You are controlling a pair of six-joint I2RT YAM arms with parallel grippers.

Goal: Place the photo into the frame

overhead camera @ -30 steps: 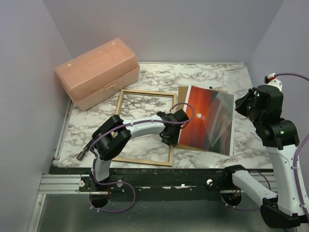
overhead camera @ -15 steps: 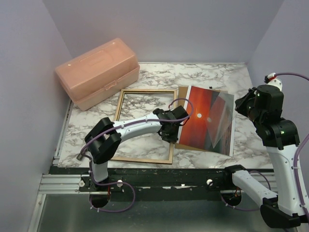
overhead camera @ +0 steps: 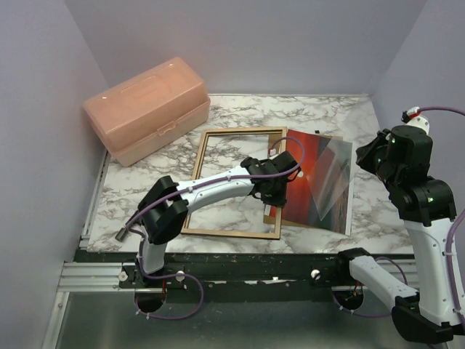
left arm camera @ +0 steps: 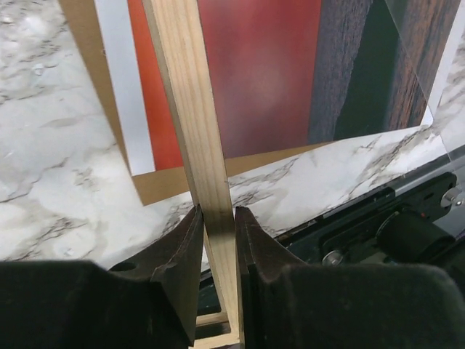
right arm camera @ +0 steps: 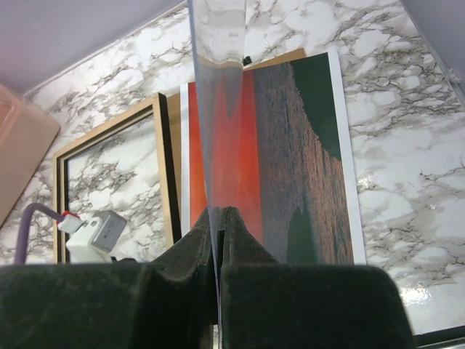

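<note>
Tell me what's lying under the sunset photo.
A brown backing board sticks out beneath the photo at its corner; the photo covers the rest, so its full extent is hidden.

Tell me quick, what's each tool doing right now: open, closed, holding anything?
The left tool is closed on the frame, gripping its wooden rail.
The right tool is closed on a clear sheet.

Left claw (left arm camera: pixel 216 218) clamped, arm extended rightward; right claw (right arm camera: pixel 218 217) closed, raised.

Lab test cell — plain lavender walls (overhead camera: pixel 254 43) enclosing marble-pattern table (overhead camera: pixel 320 113), aluminium rail (overhead camera: pixel 94 275).
</note>
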